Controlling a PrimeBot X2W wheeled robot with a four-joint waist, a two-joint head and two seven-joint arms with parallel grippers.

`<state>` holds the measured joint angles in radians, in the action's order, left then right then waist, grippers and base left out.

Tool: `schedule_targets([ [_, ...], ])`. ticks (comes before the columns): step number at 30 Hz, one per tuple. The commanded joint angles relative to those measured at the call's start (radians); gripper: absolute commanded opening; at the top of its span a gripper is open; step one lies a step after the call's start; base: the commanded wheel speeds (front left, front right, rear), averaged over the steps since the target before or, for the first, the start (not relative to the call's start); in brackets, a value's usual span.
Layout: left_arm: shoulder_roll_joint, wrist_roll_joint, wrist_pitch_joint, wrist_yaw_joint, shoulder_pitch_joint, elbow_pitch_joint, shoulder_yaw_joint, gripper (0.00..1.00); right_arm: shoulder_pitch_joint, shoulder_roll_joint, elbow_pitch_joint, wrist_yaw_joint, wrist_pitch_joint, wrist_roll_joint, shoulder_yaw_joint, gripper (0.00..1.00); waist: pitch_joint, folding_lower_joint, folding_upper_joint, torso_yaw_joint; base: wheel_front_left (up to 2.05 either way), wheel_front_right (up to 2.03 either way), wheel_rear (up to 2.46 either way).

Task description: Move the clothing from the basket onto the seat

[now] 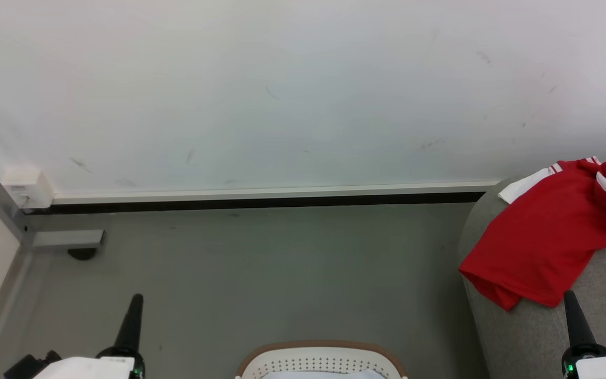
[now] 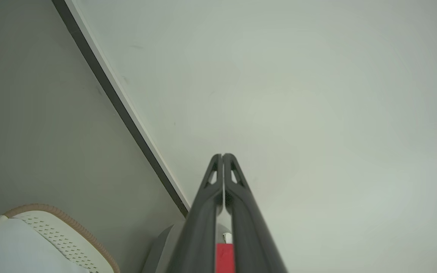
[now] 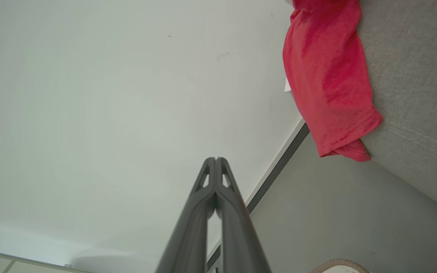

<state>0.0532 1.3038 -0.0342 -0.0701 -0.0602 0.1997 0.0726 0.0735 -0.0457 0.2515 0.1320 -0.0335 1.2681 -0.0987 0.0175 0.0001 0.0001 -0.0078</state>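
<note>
At the near edge of the head view, the left gripper (image 1: 134, 302) and the right gripper (image 1: 570, 297) are seen on either side of the basket (image 1: 324, 362), fingers pointing forward. In both wrist views the two fingers are pressed together at the tips, and nothing is held between them.

Of the basket, the far rim and a strip of white lining (image 1: 324, 375) are shown. No red fabric is seen there, but the rest of the interior is cut off.

Further out and to the right, the clothing (image 1: 545, 242) is draped over the rounded corner of the seat (image 1: 534, 337), with one hem hanging down the side above the floor (image 1: 282, 263). Beyond, the wall (image 1: 282, 95) is met at a dark baseboard (image 1: 261, 201).

The transfer step is judged complete for this garment. Before any next move, the basket interior is to be checked. If a garment remains, one gripper is to be opened and lowered into the basket.
</note>
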Motion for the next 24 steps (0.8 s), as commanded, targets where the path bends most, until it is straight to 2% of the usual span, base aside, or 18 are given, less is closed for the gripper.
schedule_targets([
  [1,0.003,0.023,-0.004,-0.002,-0.016,-0.008,0.007,0.0,0.017,-0.01,-0.003,-0.002,-0.003,0.029,-0.003,0.0,0.0,-0.0001,-0.0001,0.0,0.0,0.0,0.0],
  [24,0.0,0.204,-0.053,-0.003,-0.039,-0.013,0.032,0.0,0.045,-0.013,0.004,-0.002,-0.048,0.229,-0.006,0.0,-0.009,-0.0001,-0.0001,0.004,0.0,0.0,0.0],
])
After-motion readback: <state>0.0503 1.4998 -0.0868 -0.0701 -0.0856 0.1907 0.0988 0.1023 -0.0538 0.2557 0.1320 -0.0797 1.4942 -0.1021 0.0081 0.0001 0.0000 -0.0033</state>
